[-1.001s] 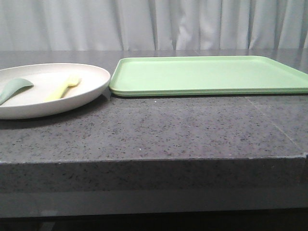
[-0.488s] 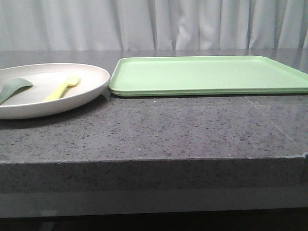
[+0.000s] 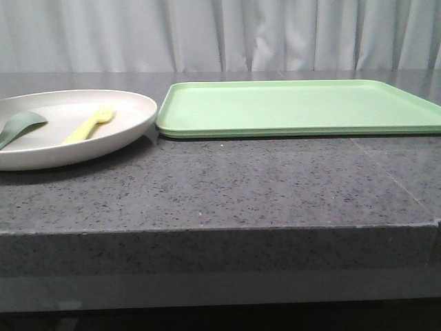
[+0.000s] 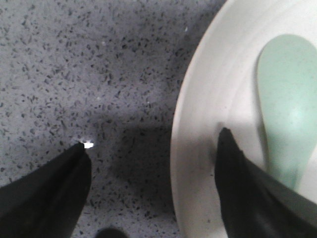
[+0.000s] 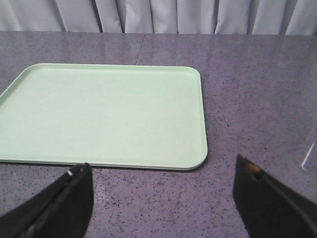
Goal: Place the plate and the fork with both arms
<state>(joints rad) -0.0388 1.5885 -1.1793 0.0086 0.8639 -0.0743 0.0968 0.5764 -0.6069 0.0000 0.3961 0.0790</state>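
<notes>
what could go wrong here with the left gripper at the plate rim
The left gripper is open astride the plate rim, one finger inside near the spoon. Closing could nudge the spoon. Lifting by one edge may tilt the plate, so the loose fork and spoon might slide. The plate also sits close to the tray and could bump it.

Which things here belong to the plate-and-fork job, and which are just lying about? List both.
Job: plate, fork lying in it, left gripper open astride the plate's rim, right gripper open.
Lying about: spoon in the plate, green tray, table.
</notes>
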